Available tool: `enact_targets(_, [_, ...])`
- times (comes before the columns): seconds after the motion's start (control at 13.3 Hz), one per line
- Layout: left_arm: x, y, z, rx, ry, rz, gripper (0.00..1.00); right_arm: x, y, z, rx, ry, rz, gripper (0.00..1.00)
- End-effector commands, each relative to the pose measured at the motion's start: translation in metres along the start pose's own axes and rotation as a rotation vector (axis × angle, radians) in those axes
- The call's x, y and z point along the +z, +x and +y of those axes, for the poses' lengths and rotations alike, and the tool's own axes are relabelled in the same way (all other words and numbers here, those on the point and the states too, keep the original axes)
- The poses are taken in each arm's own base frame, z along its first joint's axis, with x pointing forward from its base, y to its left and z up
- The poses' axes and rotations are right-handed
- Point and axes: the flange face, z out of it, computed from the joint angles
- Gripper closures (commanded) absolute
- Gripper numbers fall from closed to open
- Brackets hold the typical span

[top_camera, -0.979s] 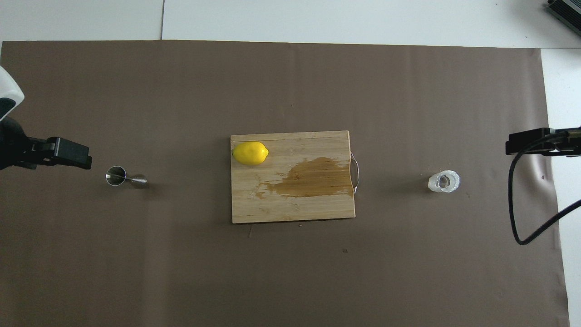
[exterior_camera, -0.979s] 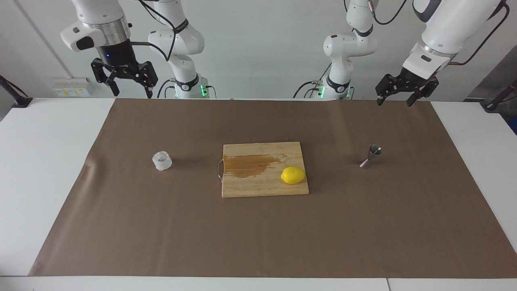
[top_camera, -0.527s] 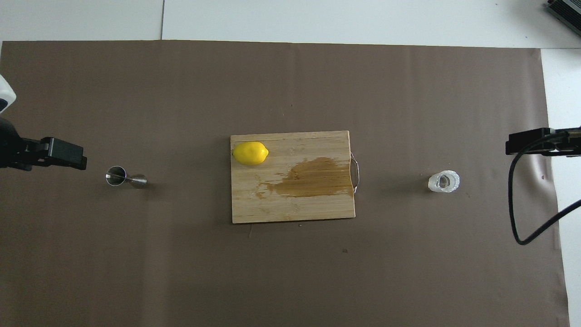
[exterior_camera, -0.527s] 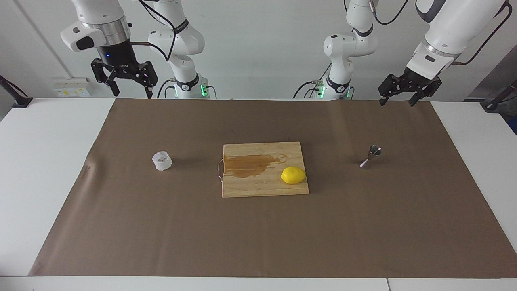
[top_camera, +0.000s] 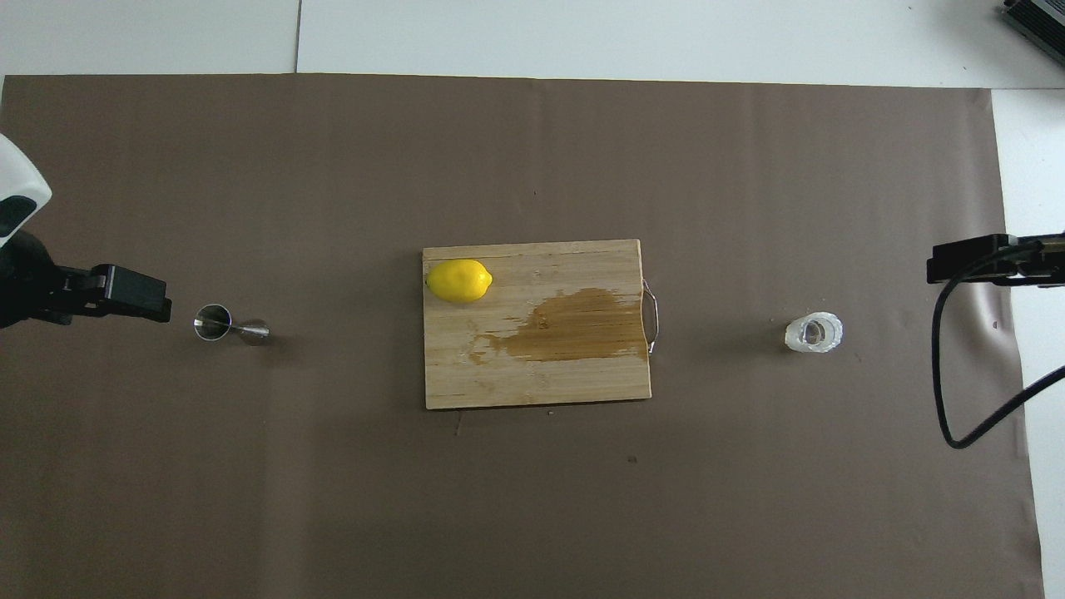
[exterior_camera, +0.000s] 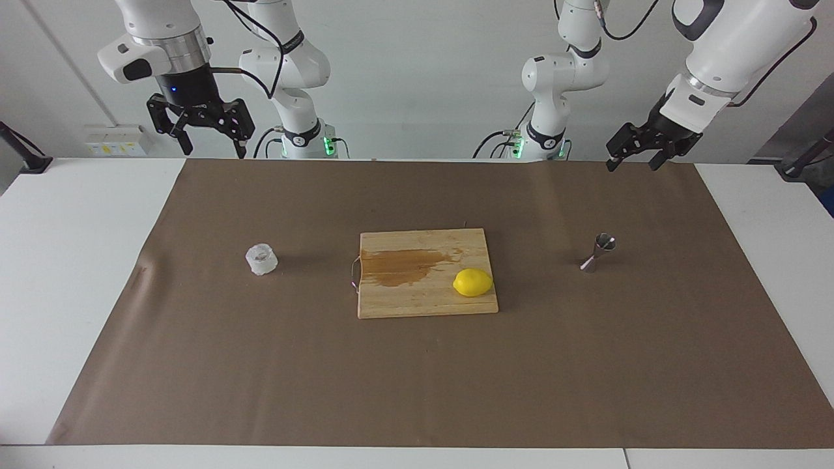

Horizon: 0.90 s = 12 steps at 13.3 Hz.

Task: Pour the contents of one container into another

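Note:
The squat clear faceted cup (exterior_camera: pixel 261 258) stands upright on the brown mat toward the right arm's end; it also shows in the overhead view (top_camera: pixel 814 333). The steel hourglass jigger (exterior_camera: pixel 599 253) stands upright toward the left arm's end, also in the overhead view (top_camera: pixel 218 323). My left gripper (exterior_camera: pixel 632 164) is open and empty, held high in the air, apart from the jigger; from overhead it (top_camera: pixel 137 293) shows beside the jigger. My right gripper (exterior_camera: pixel 213 144) is open and empty, held high, well clear of the cup; only its tip (top_camera: pixel 965 268) shows from overhead.
A wooden cutting board (exterior_camera: pixel 417 299) with a dark wet stain lies at the mat's middle between cup and jigger. A yellow lemon (exterior_camera: pixel 472 283) sits on the board's corner toward the jigger. A brown mat (exterior_camera: pixel 417 378) covers the white table.
My left gripper has turned at the wrist and shifted slightly while staying high over the jigger's end of the mat. The right arm, cup and jigger have not moved.

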Motion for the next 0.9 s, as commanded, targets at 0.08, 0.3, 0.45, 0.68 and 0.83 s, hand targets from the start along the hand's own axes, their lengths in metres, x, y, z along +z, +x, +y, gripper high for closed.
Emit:
enact_targets(0.08, [0.023,0.037,-0.010,-0.118,-0.021,-0.082,0.00,-0.001,-0.004,0.003,-0.014,0.024,-0.011,0.00])
enact_targets(0.3, [0.050,0.063,-0.037,-0.319,-0.060,-0.149,0.00,-0.001,-0.005,0.003,-0.016,0.024,-0.010,0.00])
enact_targets(0.45, [0.061,0.070,-0.057,-0.505,-0.124,-0.183,0.00,-0.001,-0.005,0.003,-0.016,0.024,-0.010,0.00])
enact_targets(0.68, [0.092,0.059,-0.082,-0.765,-0.222,-0.260,0.00,-0.001,-0.004,0.003,-0.016,0.024,-0.011,0.00])
enact_targets(0.83, [0.108,0.056,-0.089,-0.973,-0.293,-0.297,0.00,-0.001,-0.005,0.003,-0.016,0.024,-0.010,0.00])
